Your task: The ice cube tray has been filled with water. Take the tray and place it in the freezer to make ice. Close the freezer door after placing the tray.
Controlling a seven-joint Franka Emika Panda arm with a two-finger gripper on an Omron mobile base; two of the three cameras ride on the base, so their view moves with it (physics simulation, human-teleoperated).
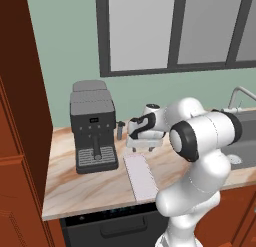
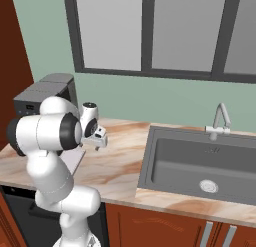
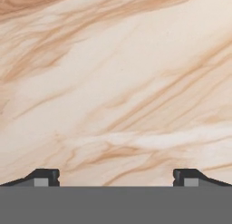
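Two-finger gripper (image 3: 116,177) hanging over the beige marble-veined counter (image 1: 90,183), jaws spread wide, nothing between them, only bare stone underneath in the hand view. Just below and in front of the gripper (image 1: 141,147), lying flat on the counter: the pale lavender-white rectangular ice cube tray (image 1: 140,177), untouched. Off to its left, the black coffee machine (image 1: 93,126). Far to its right, the dark grey sink (image 2: 200,163).

Marble-patterned countertop (image 1: 90,183): carries the black coffee machine (image 1: 93,126) at the far left of the gripper (image 1: 141,148). The ice cube tray (image 1: 140,177) lies flat just below and nearer than the gripper. Sink (image 2: 200,163) is recessed well to its right.
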